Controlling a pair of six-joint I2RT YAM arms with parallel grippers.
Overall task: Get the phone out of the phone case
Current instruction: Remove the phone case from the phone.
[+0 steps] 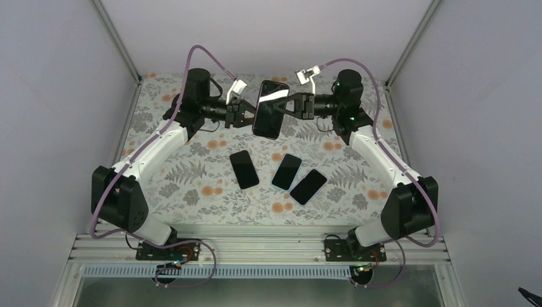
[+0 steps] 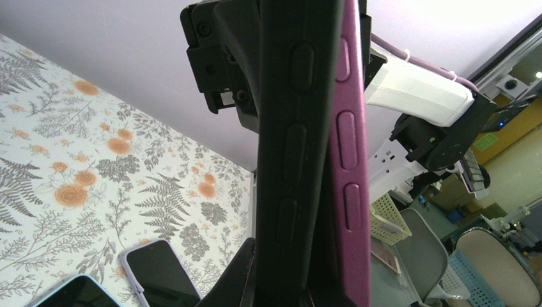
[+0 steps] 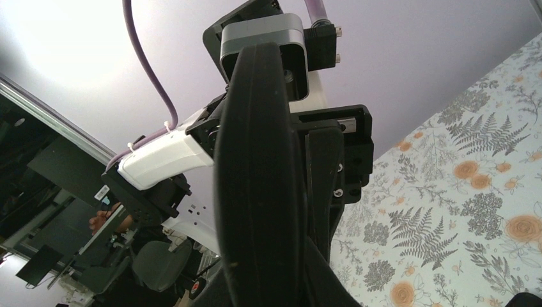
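Note:
The phone (image 1: 268,105) hangs upright in the air over the back of the table, dark face toward the top camera, with its purple frame showing round its rim. My left gripper (image 1: 250,115) is shut on its left edge and my right gripper (image 1: 286,105) is opening at its right edge. In the left wrist view a black case edge with raised buttons (image 2: 294,128) stands beside the purple phone edge (image 2: 348,141), a dark gap between them lower down. The right wrist view shows only a black edge (image 3: 255,160) between the fingers.
Three other phones lie face up on the floral cloth (image 1: 192,179) in front of the held one: left (image 1: 244,169), middle (image 1: 286,171) and right (image 1: 308,186). A lilac-cased one (image 2: 160,275) shows below the left wrist. Enclosure walls stand on three sides.

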